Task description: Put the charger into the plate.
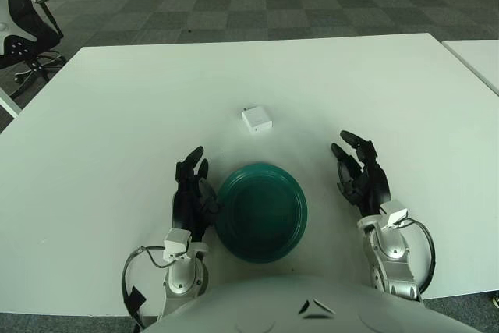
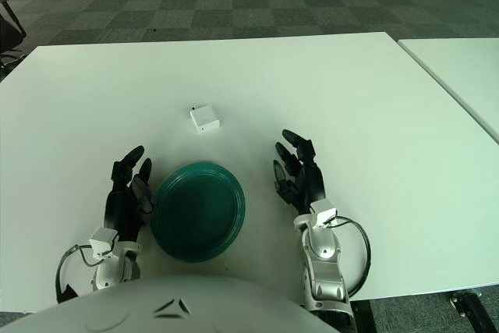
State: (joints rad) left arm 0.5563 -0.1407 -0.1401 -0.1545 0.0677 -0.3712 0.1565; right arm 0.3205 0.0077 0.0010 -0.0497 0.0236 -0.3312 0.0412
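A small white charger (image 1: 256, 119) lies on the white table (image 1: 117, 115), a little beyond the plate. A dark green plate (image 1: 261, 211) sits near the table's front edge, and nothing lies in it. My left hand (image 1: 191, 185) shows just left of the plate, fingers spread and holding nothing. My right hand (image 1: 360, 173) shows to the right of the plate with a gap between them, fingers spread and holding nothing. Both hands are nearer to me than the charger.
A second white table (image 1: 479, 56) stands at the right with a narrow gap between. A black office chair (image 1: 23, 29) stands off the table's far left corner. Checkered carpet lies beyond the far edge.
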